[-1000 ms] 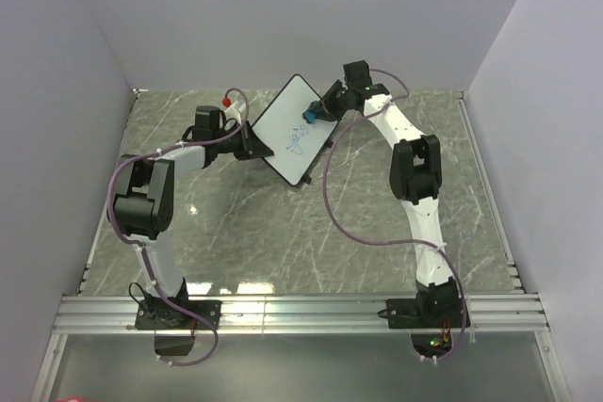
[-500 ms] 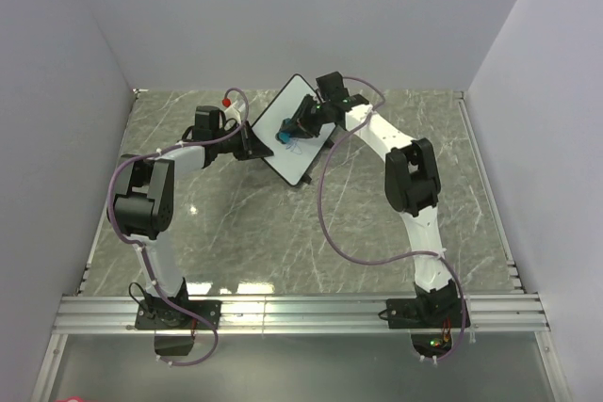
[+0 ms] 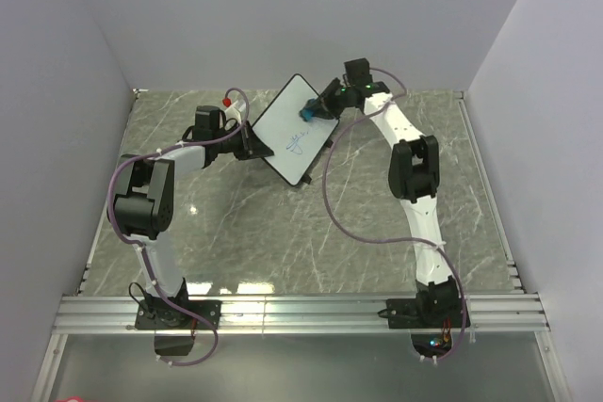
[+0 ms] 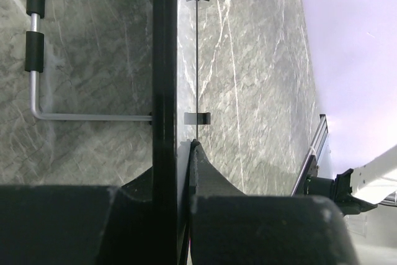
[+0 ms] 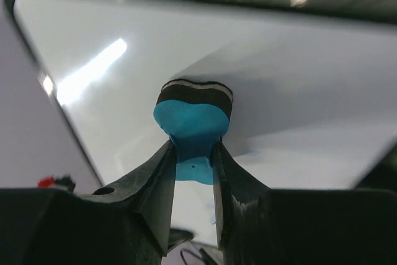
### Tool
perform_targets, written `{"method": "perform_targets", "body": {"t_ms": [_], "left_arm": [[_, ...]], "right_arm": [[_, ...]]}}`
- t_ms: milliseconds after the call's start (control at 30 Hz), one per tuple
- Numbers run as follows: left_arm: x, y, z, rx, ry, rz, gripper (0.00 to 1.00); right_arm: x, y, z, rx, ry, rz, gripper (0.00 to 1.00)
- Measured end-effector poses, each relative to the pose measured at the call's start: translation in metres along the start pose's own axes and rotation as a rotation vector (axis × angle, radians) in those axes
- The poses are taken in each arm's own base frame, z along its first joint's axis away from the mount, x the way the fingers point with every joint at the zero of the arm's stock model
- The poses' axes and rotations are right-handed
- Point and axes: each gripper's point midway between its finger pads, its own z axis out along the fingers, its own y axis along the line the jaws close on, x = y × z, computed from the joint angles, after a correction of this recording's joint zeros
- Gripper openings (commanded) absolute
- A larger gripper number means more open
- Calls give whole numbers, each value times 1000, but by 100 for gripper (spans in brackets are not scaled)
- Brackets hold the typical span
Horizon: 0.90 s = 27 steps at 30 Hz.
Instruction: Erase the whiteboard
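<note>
The whiteboard, white with a thin black frame, is held tilted above the table at the back centre. A blue scribble remains on its lower middle. My left gripper is shut on the board's left edge; in the left wrist view the black frame runs between my fingers. My right gripper is shut on the blue eraser at the board's upper right part. In the right wrist view the eraser is pinched at its waist, its dark pad against the white board.
A small red cap is part of my left arm, at the wrist. The marble table is walled on three sides. A metal wire stand shows behind the board in the left wrist view.
My right gripper with the eraser swept down-left across the board over the scribble, then came back up to the upper right. The scribble looks fainter. The left arm stayed still.
</note>
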Motion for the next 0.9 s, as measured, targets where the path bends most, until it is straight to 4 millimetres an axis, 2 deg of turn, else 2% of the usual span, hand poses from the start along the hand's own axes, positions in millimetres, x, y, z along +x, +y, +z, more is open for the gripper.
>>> {"method": "perform_targets", "body": {"t_ms": [133, 200, 300, 400, 533, 633, 900], "left_arm": [[0, 0, 0, 1, 0, 4, 0], [0, 0, 0, 1, 1, 4, 0], [0, -1, 0, 2, 1, 5, 0], [0, -1, 0, 1, 2, -1, 0], [0, -1, 0, 0, 3, -3, 0], [0, -1, 0, 0, 3, -4, 0], [0, 0, 0, -1, 3, -4, 0]], "right_arm": [[-46, -43, -7, 71, -88, 75, 0], [-60, -61, -11, 105, -114, 99, 0], [-65, -78, -10, 134, -118, 118, 0], [-63, -78, -10, 123, -123, 104, 0], [-55, -73, -9, 117, -110, 83, 0], [-42, -62, -7, 102, -91, 62, 0], [27, -20, -2, 44, 9, 0, 0]]}}
